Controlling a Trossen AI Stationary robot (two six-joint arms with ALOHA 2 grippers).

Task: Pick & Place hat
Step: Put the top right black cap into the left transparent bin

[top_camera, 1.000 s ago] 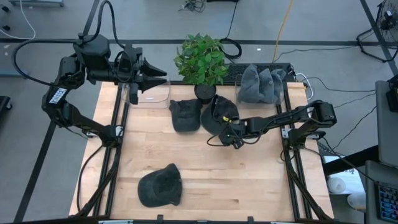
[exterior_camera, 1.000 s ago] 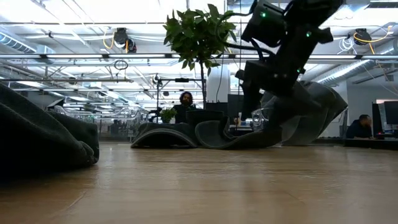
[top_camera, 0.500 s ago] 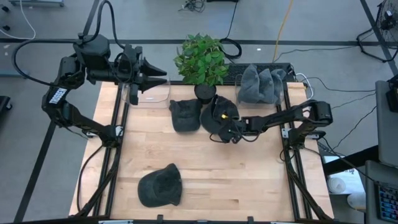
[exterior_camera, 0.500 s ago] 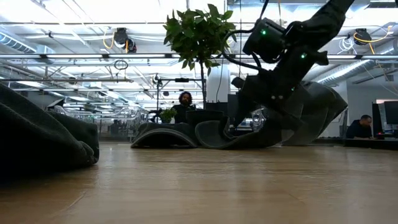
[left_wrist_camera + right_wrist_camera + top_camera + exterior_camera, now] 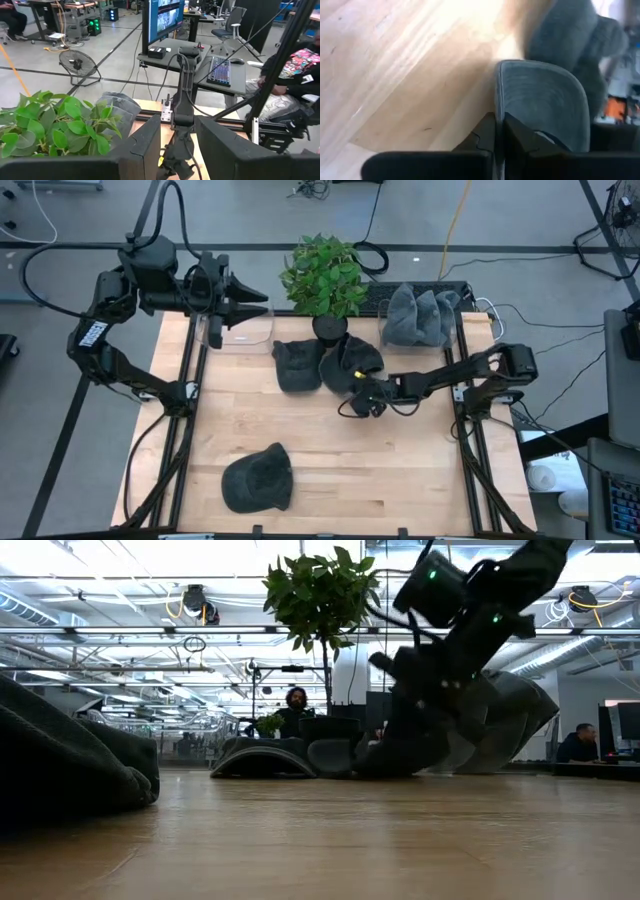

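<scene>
Three dark grey hats lie on the wooden table. One hat (image 5: 351, 366) lies at the far middle, and my right gripper (image 5: 358, 403) is shut on its brim (image 5: 540, 100). A second hat (image 5: 297, 365) rests just to its left, crown up. A third hat (image 5: 258, 478) sits near the front left edge. My left gripper (image 5: 262, 303) stands open and raised over the far left corner, holding nothing. My right gripper pinches the brim's edge (image 5: 498, 107) of the middle hat between its two fingers (image 5: 485, 134). The fingers come slanting down from the table's right side. The crown (image 5: 352, 360) rests on the table; whether the brim is lifted I cannot tell.
A potted plant (image 5: 323, 275) stands at the far edge, just behind the two hats. A heap of grey cloth (image 5: 421, 315) fills the far right corner. A clear container (image 5: 240, 332) lies under my left gripper. Bare wood spreads across the middle and near right.
My right gripper has tipped further downward, rolled, and shut on the brim's edge of the middle hat. The flat brim that lay spread toward the left in the low view now looks drawn in under the gripper.
</scene>
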